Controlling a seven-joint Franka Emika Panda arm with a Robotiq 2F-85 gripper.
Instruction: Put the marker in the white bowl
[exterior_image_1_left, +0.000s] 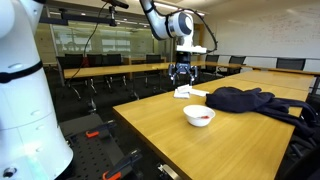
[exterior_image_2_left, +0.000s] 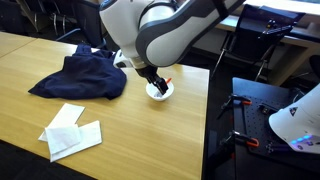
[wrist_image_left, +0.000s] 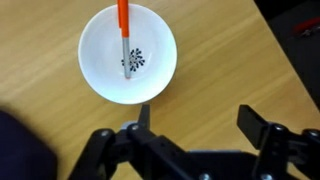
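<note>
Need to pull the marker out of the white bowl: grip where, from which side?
Take the marker by its orange upper barrel, where it leans on the rim of the white bowl. Come down from above, closing the open gripper across the thin barrel. Its grey lower end lies on the bowl's floor, where the walls would likely crowd the gripper.

On the table (exterior_image_2_left: 150, 140) I count one white bowl (wrist_image_left: 100, 60), one marker (wrist_image_left: 124, 35), one dark garment (exterior_image_2_left: 85, 75) and three folded white papers (exterior_image_2_left: 70, 130) (they overlap, so one is partly covered). One robot arm (exterior_image_2_left: 170, 30), one gripper (wrist_image_left: 197, 115).
</note>
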